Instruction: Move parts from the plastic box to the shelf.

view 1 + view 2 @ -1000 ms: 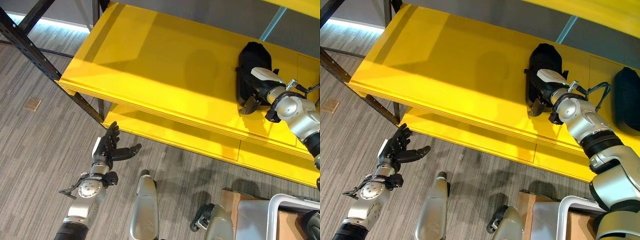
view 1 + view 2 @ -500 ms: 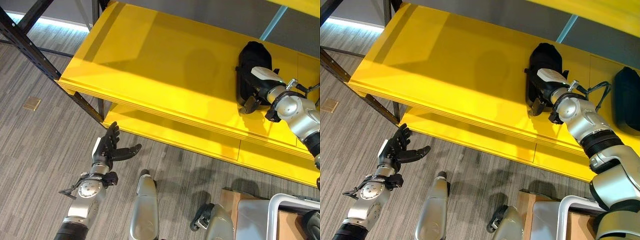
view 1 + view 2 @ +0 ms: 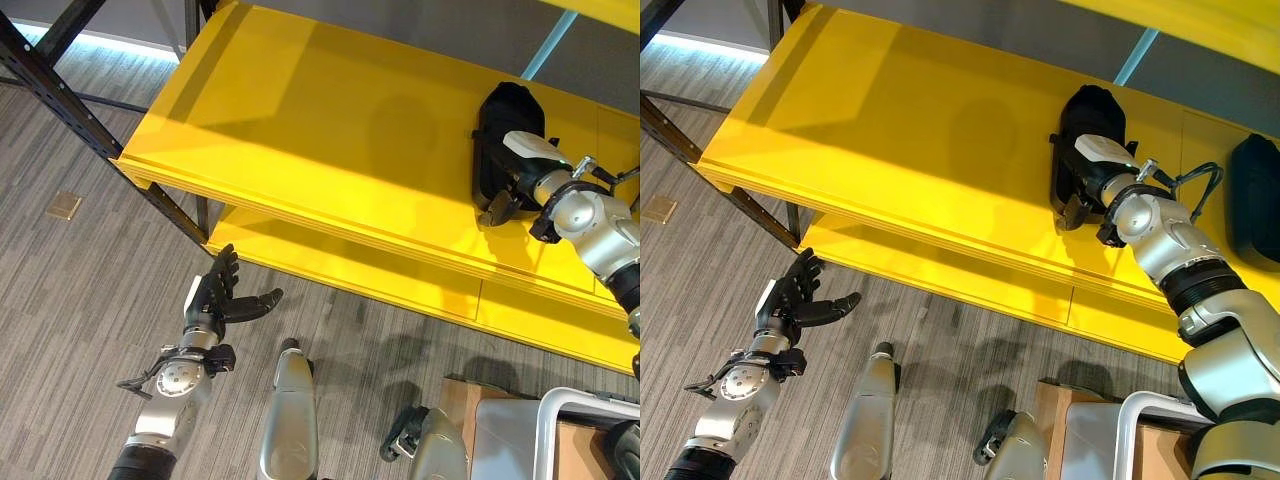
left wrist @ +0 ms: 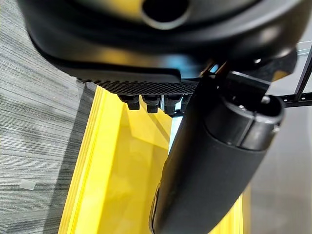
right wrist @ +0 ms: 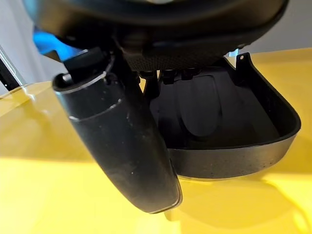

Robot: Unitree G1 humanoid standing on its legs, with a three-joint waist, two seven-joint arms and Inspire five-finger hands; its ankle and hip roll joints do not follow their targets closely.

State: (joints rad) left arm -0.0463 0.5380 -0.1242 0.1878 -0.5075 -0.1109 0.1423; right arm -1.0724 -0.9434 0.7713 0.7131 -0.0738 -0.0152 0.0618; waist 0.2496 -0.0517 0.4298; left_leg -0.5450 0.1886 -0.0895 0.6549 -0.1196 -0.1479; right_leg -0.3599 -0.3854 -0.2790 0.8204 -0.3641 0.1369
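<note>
In the left eye view the right robot hand [image 3: 522,160] rests on a black moulded part [image 3: 503,135] lying on the yellow shelf [image 3: 320,140], near its front edge, with wide bare board to the hand's left. The left robot hand [image 3: 215,298] hangs open over grey carpet floor [image 3: 70,300].

The right eye view adds a second black part [image 3: 1252,195] beyond the right arm.

The left wrist view shows straight fingers [image 4: 146,101].

In the right wrist view the part is a smooth hollow shell; the grip I cannot tell.

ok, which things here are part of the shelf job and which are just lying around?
Job:
- black part on the yellow shelf, right hand at it
- second black part further right on the shelf

Lying about:
- small tan square on the floor
- left hand, open, idle
</note>
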